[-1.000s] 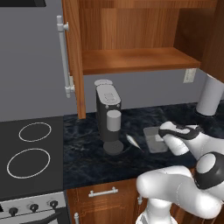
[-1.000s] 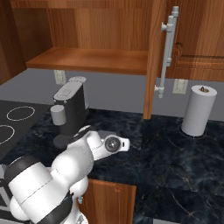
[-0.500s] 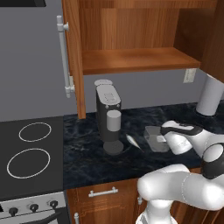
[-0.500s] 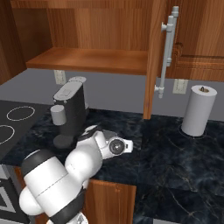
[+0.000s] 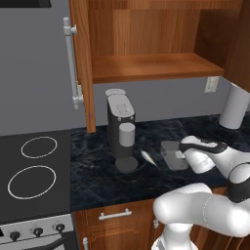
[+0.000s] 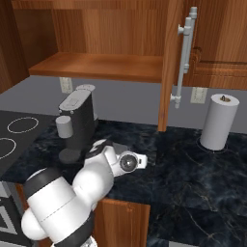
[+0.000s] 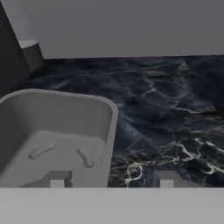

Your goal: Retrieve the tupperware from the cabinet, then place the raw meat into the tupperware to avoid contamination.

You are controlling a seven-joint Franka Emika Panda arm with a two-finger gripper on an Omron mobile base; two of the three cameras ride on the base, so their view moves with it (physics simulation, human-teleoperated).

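The grey, semi-clear tupperware (image 5: 173, 155) stands on the dark marble counter, right of the coffee machine. My gripper (image 5: 182, 148) is at its right rim. In the hand view the gripper (image 7: 111, 180) is open, its fingertips (image 7: 57, 179) straddling the tupperware's (image 7: 52, 135) right wall with slack on both sides. The raw meat (image 5: 149, 157), a pale pointed sliver, lies on the counter between the coffee machine and the tupperware. The cabinet (image 5: 80, 63) above stands open with a bare wooden shelf (image 6: 96, 66).
A dark coffee machine (image 5: 121, 129) stands left of the meat. A white paper-towel roll (image 6: 219, 121) stands at the back right. The stove top (image 5: 34, 166) with two rings lies to the left. The open cabinet door (image 6: 171, 62) hangs over the counter.
The jaws have opened and let go of the tupperware's wall. The tupperware rests on the counter, and the hand has shifted slightly to the right.
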